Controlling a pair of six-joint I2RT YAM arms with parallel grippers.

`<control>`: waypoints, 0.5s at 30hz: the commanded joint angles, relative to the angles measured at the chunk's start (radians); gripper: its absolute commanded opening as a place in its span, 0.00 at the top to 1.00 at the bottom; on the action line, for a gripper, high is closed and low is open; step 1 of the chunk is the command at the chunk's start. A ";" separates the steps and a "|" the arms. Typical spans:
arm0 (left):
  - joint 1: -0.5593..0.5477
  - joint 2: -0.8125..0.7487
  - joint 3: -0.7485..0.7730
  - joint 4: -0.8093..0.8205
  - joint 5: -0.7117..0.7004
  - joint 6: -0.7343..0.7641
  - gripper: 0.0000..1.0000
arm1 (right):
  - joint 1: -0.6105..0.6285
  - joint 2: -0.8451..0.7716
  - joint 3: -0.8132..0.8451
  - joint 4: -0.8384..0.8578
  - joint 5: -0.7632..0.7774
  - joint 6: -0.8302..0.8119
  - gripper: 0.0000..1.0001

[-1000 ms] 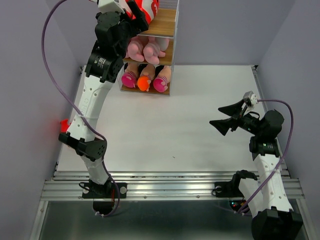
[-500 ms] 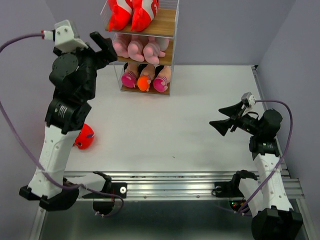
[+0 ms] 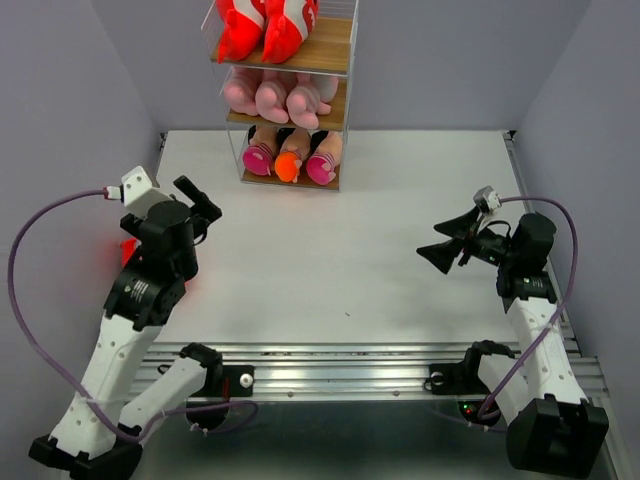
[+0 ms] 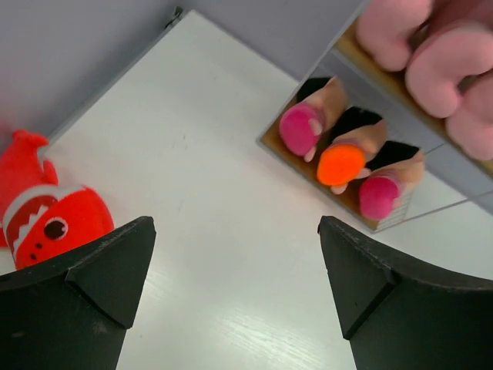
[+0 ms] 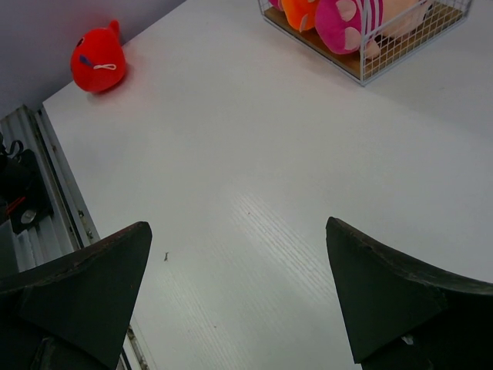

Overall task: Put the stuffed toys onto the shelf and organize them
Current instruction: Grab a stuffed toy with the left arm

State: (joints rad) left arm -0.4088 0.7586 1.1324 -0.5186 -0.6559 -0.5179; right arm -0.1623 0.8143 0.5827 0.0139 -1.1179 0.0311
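Note:
The shelf (image 3: 332, 45) stands at the table's far edge. Two red sharks (image 3: 262, 28) lie on its top tier, pink animals (image 3: 275, 98) on the middle one, and dolls (image 3: 290, 162) at the bottom. A third red shark (image 4: 50, 220) lies on the table at the left, mostly hidden behind my left arm in the top view. My left gripper (image 3: 203, 205) hovers open and empty just right of that shark. Over the table's right side, my right gripper (image 3: 440, 238) is open and empty, and its view shows the shark (image 5: 98, 58) far off.
Grey walls close in the table on the left, back and right. A metal rail (image 3: 340, 365) runs along the near edge by the arm bases. The shelf's wire corner (image 5: 362, 73) shows in the right wrist view.
My left arm has pulled away from the shelf's top tier, leaving a shark there, and swung down to the table's left side. The right arm has barely moved.

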 commanded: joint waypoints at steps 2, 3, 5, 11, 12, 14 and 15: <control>0.099 0.086 -0.091 -0.069 -0.010 -0.206 0.01 | 0.000 -0.004 0.055 0.000 0.003 -0.051 0.00; 0.166 0.100 -0.106 -0.063 0.027 -0.229 0.01 | 0.000 -0.006 0.054 0.000 0.003 -0.053 0.00; 0.251 0.155 -0.150 -0.055 0.079 -0.243 0.01 | 0.000 -0.007 0.057 -0.003 0.001 -0.053 0.00; 0.568 0.281 -0.273 -0.009 0.212 -0.265 0.01 | 0.000 -0.017 0.057 -0.003 -0.005 -0.050 0.00; 0.590 0.286 -0.289 0.008 0.216 -0.260 0.01 | 0.000 -0.018 0.057 -0.003 -0.006 -0.049 0.00; 0.648 0.306 -0.325 0.054 0.231 -0.243 0.01 | 0.000 -0.020 0.057 0.000 -0.011 -0.045 0.00; 0.663 0.315 -0.336 0.072 0.243 -0.234 0.01 | 0.000 -0.021 0.057 0.000 -0.011 -0.043 0.00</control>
State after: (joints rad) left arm 0.1955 1.0702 0.8265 -0.5339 -0.4538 -0.7498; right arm -0.1623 0.8120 0.5949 -0.0010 -1.1179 -0.0036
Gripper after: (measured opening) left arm 0.986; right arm 0.998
